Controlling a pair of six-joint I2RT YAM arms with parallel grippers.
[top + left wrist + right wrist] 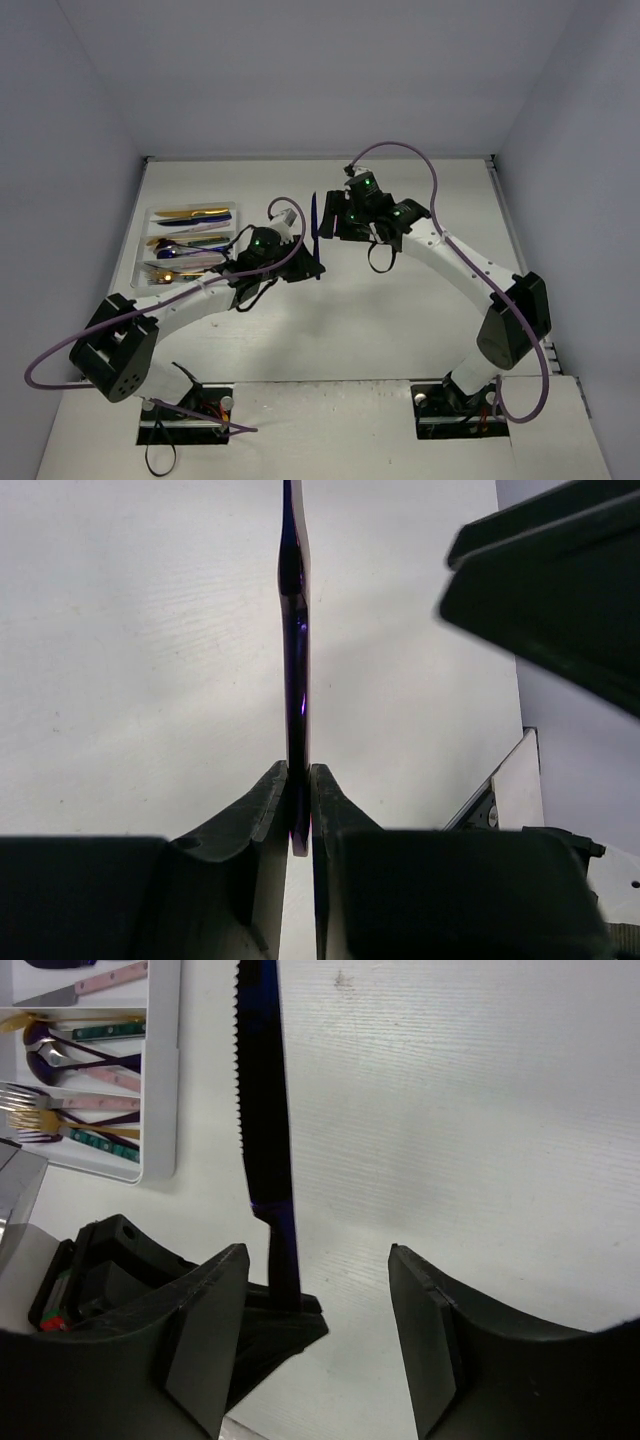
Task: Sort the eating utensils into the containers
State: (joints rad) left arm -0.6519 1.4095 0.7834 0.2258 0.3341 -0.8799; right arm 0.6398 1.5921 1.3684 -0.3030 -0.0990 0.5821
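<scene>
a dark blue knife is held over the tabletop, just right of the white tray and between the 2 arms. the left arm has its jaws closed on the end of the knife's handle; in the left wrist view the knife is seen edge-on, pinched at its very end. the right arm has its jaws open, both to the right of the knife and not touching it, with the serrated blade pointing away from them. it is judged that a handover from right to left is just being completed.

the tray is already well filled: gold, blue, pink, teal and silver pieces are laid lengthwise in its compartments, with knives in the far compartment and spoons and forks in the nearer ones. whether each piece is in its proper compartment cannot be told from these views. no other utensil is seen outside the tray, so the sorting is judged to be nearly done, with this knife possibly the last piece.

what is left: the right arm must be drawn clear, the knife carried left to the tray, lined up with the knife compartment and released.
</scene>
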